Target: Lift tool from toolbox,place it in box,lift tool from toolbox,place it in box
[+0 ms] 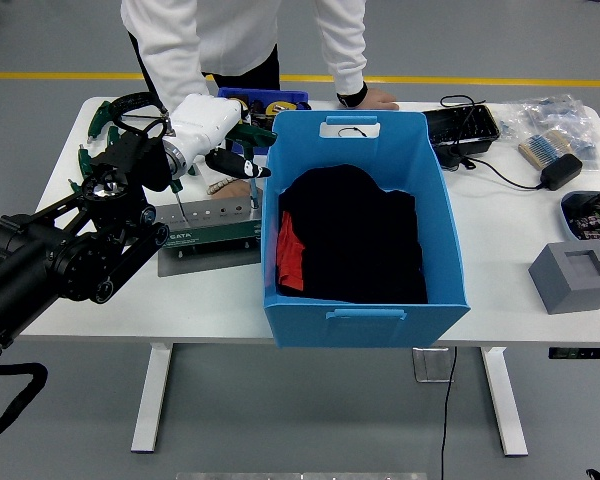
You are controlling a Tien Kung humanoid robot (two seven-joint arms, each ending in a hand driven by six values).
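White table [220,300] carries: blue box [365,325] centre, green toolbox [210,236] at its left, grey foam block [574,276] right, black tray [462,127], charger [560,171], bagged parts [552,118] far-right.

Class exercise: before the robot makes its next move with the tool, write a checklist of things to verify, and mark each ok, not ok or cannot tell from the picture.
1. Left robot hand over the toolbox: ok.
2. Fingers firmly closed on a tool: cannot tell.
3. Tool lifted free of the toolbox: cannot tell.
4. Blue box beside the toolbox, open on top: ok.
5. Room in the blue box: ok, only dark and red cloth at the bottom.
6. Person's hand rests on the table behind the box, apart from the robot hand: ok.
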